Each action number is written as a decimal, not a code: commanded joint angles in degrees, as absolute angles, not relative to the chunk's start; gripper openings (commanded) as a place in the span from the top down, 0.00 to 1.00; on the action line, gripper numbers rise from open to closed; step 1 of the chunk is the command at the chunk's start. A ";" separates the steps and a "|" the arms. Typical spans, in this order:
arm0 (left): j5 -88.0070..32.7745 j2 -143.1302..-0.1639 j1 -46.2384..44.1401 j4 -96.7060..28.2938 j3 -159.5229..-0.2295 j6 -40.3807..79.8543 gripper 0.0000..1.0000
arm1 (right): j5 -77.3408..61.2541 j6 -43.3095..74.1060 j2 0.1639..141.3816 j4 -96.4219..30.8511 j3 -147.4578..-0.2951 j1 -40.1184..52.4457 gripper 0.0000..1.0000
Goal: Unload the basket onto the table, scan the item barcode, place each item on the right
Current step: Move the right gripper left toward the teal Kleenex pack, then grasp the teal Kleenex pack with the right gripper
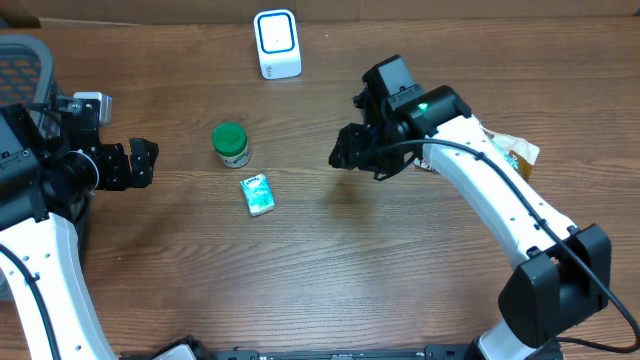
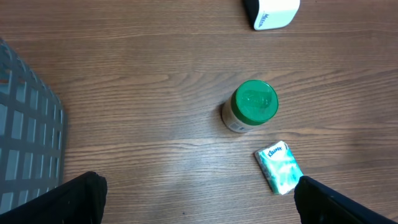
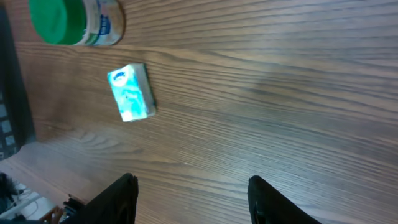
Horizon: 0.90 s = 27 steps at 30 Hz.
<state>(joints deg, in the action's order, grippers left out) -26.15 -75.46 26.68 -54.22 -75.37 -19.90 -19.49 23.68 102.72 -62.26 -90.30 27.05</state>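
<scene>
So the brown wood-grain worktop (image 1: 300,280) has three small things on it. Up at 12 o'clock stands the white boxy plastic scanner (image 1: 277,45), with rounded corners and a blue-rimmed window on its face. Well below it, towards 7 o'clock, sits a short round jar (image 1: 231,145) with a glossy green lid and a pale labelled body, standing upright. Just beside the jar at its 5 o'clock, not touching it, lies a small soft tissue pack (image 1: 258,194). It's teal and white in shiny film wrap, flat and rectangular, and sits a little askew to the wood grain.

The left hand (image 1: 148,163) is at 9 o'clock of the jar, well apart from it, black fingers spread wide with nothing between them. The right hand (image 1: 340,155) hangs at 3 o'clock of the jar, also well apart. Its fingers are parted and empty too, and only bare wood shows in the gap on its wrist view.

Over in the 10 o'clock corner there's a grey mesh basket (image 1: 20,55). A crinkly tan-and-white wrapper (image 1: 515,152) pokes out from behind the right arm at 3 o'clock.
</scene>
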 commanded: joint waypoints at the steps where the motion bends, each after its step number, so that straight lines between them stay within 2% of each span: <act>1: -26.39 -75.66 26.98 -54.13 -75.48 -20.36 0.01 | -19.81 25.26 102.96 -61.76 -89.95 28.12 0.45; 16: -26.39 -75.66 26.98 -54.13 -75.48 -20.36 0.01 | -19.35 29.17 104.75 -53.78 -89.93 36.40 0.45; 24: -26.39 -75.66 26.98 -54.15 -75.48 -20.36 0.00 | -18.96 37.98 112.92 -45.91 -89.93 39.90 0.47; 27: -26.39 -75.66 26.98 -54.13 -75.48 -20.36 0.00 | -18.96 42.30 116.46 -42.98 -89.93 40.88 0.51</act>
